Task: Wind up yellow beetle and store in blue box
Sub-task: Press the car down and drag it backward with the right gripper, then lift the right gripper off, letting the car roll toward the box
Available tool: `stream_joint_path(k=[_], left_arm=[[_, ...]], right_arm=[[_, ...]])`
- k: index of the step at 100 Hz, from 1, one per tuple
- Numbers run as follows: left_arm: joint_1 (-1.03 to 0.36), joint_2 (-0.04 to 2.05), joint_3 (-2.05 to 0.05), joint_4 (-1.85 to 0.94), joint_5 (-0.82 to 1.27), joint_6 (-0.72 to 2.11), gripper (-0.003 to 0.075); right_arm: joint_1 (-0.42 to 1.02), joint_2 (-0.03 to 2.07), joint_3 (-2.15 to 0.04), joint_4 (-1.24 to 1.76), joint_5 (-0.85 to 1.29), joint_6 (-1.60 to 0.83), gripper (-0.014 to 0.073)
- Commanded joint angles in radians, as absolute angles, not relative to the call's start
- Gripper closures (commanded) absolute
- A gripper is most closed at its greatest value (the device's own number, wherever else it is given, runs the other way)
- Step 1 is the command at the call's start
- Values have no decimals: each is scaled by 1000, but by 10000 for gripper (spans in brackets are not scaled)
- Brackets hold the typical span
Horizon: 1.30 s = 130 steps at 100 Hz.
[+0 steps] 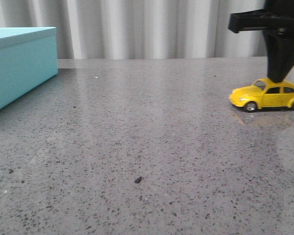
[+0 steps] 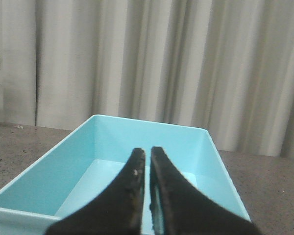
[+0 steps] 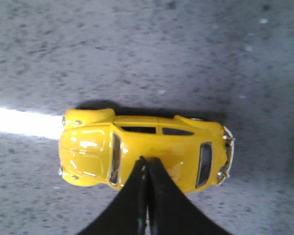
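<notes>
Yellow beetle, 1, under right claw, 1 blue box

Glossy toy, matte box, speckled stone-look table.

The yellow beetle has a shiny, smooth painted body with bright highlights on its hood, dark glassy windows and silvery wheel hubs. The blue box looks matte and flat-sided outside; its inside walls look smooth with a soft sheen. The table is a grey, dark-flecked, stone-like surface, polished enough to reflect the car faintly. The right gripper and left gripper have dull black fingers, plastic-looking. The curtain behind looks like pale pleated cloth.
</notes>
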State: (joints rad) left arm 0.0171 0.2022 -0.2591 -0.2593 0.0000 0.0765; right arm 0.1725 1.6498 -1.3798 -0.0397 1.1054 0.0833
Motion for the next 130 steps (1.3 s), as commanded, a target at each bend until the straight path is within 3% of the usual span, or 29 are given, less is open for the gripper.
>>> stream_joint_path(k=[1,48,88,130], left_arm=[[16,220,-297,-262,-64,75,741],[16,220,-297,-262,-64,75,741],[16,220,-297,-262,-62,75,741],[16,220,-297,-262,-62,75,741]], right_arm=[[145,1625,-1381,-105,1106,82,655],[-4,1625,-1342,-131,1122,86,655],[85,1440,-1502,-38,1159,86,655],[143,1374,-1504,-24,1127,86,655]])
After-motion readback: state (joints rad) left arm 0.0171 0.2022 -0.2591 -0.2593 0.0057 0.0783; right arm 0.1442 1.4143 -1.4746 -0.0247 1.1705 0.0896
